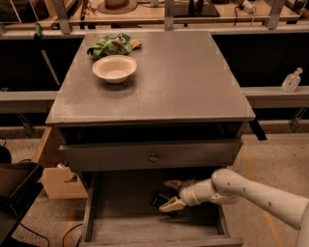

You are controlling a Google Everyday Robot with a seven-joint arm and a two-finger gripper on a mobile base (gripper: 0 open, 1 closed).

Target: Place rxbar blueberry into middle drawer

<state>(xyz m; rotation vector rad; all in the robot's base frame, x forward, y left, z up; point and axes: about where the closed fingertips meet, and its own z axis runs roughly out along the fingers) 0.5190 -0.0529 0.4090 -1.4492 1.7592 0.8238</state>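
Workshop-type bkgd: a shelf rail runs across the back w/ a hat (116, 5) on it, and a small clear bottle (292, 80) stands on a ledge at far right. Front and centre is a grey cabinet; its top surface (188, 77) carries a pale bowl (114, 68) at back left, w/ a green snack bag (112, 44) just behind it, nearly touching the rim. Rest of that top is plain grey.

Below the top is a dark open slot, then a grey drawer front (120, 157) w/ a small round knob (153, 157), closed. Under that the middle drawer (130, 219) is pulled out toward the camera, floor and thin side walls visible.

White arm (256, 193) comes in from lower right and reaches into the drawer, approx. level. Tool (166, 196) is inside the drawer, right of centre, low over the floor. Fingers spread wide, one tip (171, 184) toward the back, the other (170, 206) toward the front.

Rxbar blueberry (158, 199) is in the drawer: dark flat bar, lying on the floor btwn the two fingertips, close to the front one. Can't tell if it touches that finger; the back finger is clear of it.

Cardboard box (58, 176) sits on the ground left of the cabinet, beside the drawer.
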